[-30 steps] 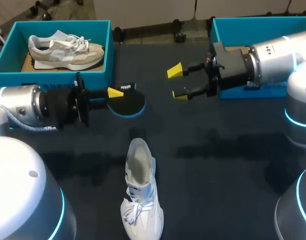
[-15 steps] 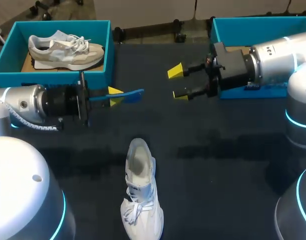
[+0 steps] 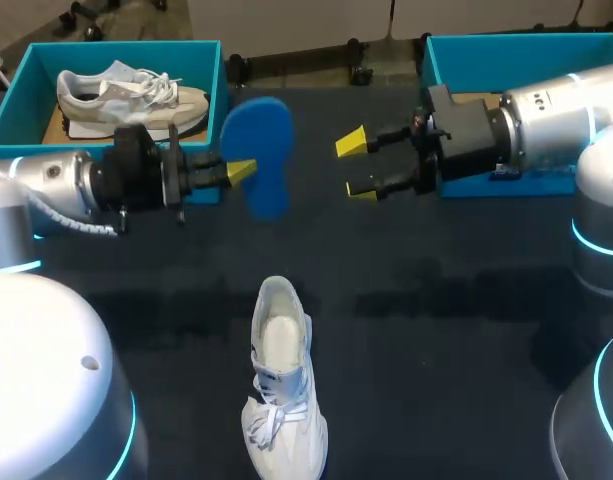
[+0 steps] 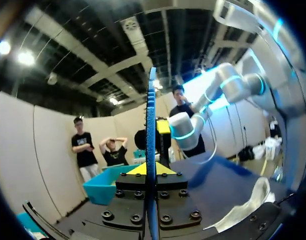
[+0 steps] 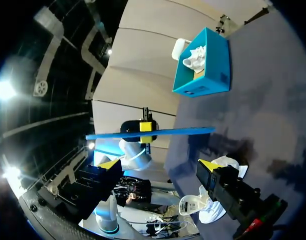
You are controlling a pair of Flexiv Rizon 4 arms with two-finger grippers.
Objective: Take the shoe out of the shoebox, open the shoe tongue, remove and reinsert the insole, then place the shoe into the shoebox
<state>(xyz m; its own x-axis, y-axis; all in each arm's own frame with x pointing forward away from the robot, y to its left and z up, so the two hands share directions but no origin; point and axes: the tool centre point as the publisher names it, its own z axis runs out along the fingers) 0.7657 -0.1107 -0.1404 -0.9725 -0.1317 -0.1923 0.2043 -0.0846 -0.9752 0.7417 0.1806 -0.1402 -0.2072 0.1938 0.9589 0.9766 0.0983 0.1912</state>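
At the near edge of the table (image 3: 436, 330), the white shoe (image 3: 283, 385) lies out of any box, toe end toward the robot, laces loose, opening gaping and pale inside. Its blue insole (image 3: 261, 150) is up in the air beyond it, pinched at one edge between the yellow tips of the left gripper (image 3: 238, 172), broad blue face showing from above. From the left wrist it is a thin blue line (image 4: 151, 150) standing straight up between the two fingers; from the right wrist a level blue strip (image 5: 153, 133).

The right gripper (image 3: 356, 165) hangs across from it, just apart, fingers spread and holding nothing. Behind it sits the right box (image 3: 526, 45), teal, its floor mostly covered by the arm. The left box (image 3: 208, 90), also teal, holds a second shoe (image 3: 131, 100), grey and cream, on its side.

There is a small mark on the right box's front wall, too small to read. The shoe's toe is cut off at the table's near edge.

A second ago the insole was held flat in the air with a dark face up; half a second ago it was edge-on; now it has turned and risen toward the left box. The shoe and right gripper have not moved.
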